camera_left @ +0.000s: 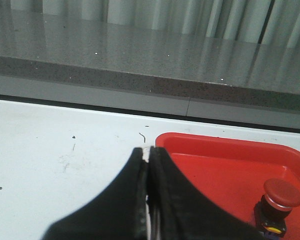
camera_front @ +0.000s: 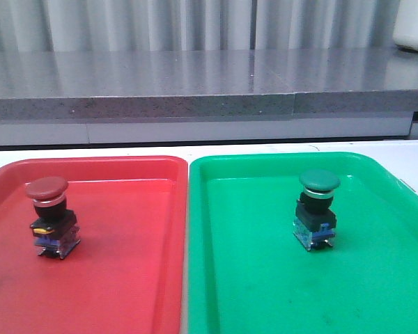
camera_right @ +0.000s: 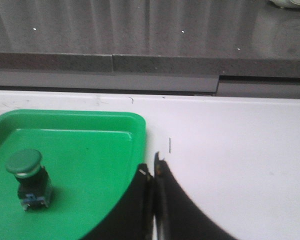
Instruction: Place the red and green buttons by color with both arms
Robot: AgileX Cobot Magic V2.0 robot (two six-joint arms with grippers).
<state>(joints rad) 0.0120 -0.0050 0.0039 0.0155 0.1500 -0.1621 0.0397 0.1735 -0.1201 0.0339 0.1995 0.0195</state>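
The red button (camera_front: 49, 216), dark-red cap on a black-and-blue base, stands upright in the red tray (camera_front: 125, 278). The green button (camera_front: 317, 207) stands upright in the green tray (camera_front: 376, 292). Neither gripper shows in the front view. In the left wrist view my left gripper (camera_left: 147, 151) is shut and empty, over the white table by the red tray's (camera_left: 215, 155) corner; the red button (camera_left: 277, 205) is off to its side. In the right wrist view my right gripper (camera_right: 153, 170) is shut and empty at the green tray's (camera_right: 90, 120) edge; the green button (camera_right: 27, 177) stands apart.
The two trays lie side by side, touching, on a white table (camera_front: 209, 147). A grey stone ledge (camera_front: 195, 90) runs behind the table, with curtains beyond. A white object (camera_front: 414, 28) stands on the ledge at the far right.
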